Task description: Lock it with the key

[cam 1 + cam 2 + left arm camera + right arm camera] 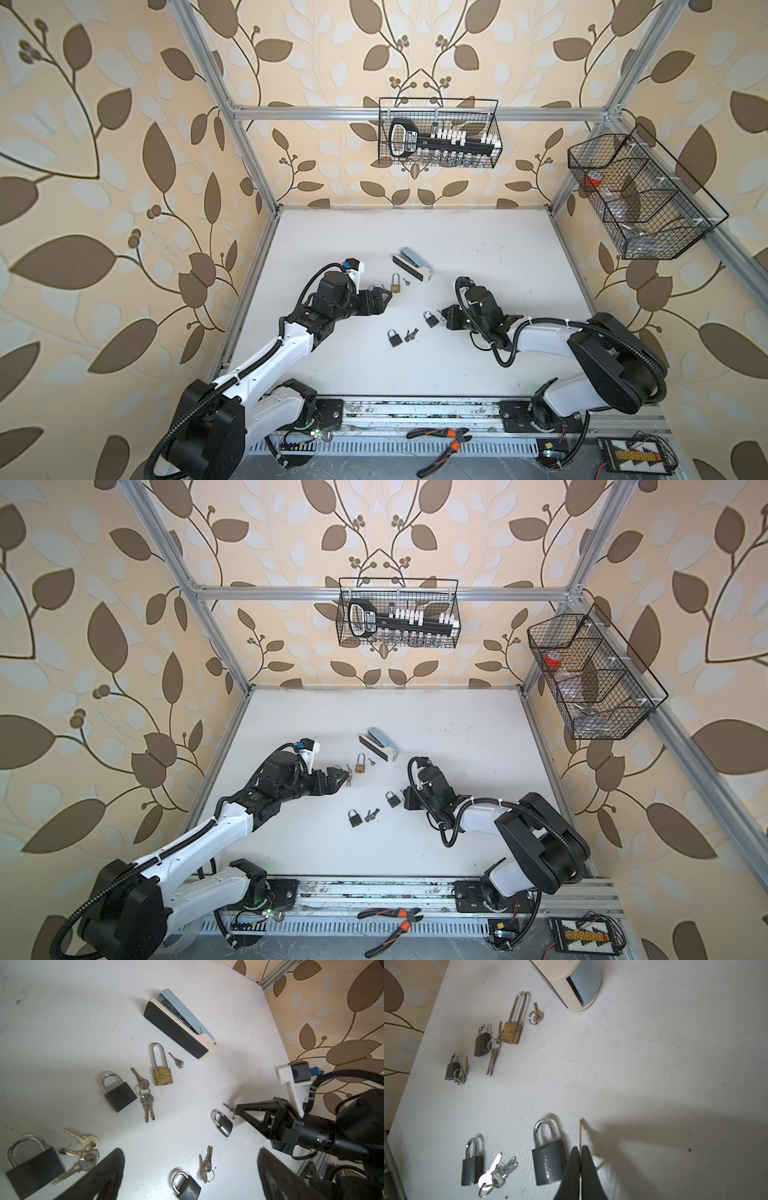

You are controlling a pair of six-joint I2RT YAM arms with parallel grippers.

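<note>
Three padlocks are showing in both top views: a brass padlock [396, 286] lying just on the far side of the middle of the tabletop [498, 257] next to a stapler [412, 264], a dark padlock [430, 319] lying near the middle, and a second dark padlock [394, 337] sitting closer to the front edge. The left arm is stretching in from the front left corner, its left gripper [382, 296] hanging just beside the brass padlock and hiding whatever is lying beneath it. The right arm is bending in from the front right corner and holding the right gripper [444, 316] just beside the dark padlock, though what its tips are pinching is too small to tell from up there. The left wrist view is revealing what the arm is covering, a large black padlock [33, 1167] and a medium black padlock [119, 1093]. It is also showing its own fingers [99, 1176] standing spread wide with nothing between them. Across the tabletop it is catching the right gripper side-on with a key [228, 1107] sticking out of its tips, close to the dark padlock's shackle. The right wrist view is showing those fingers pressed together on the key, which is appearing edge-on as a thin sliver. There the dark padlock is lying flat just beside them, one finger is covering a corner of its body, and the frame is cutting off the stapler.
</note>
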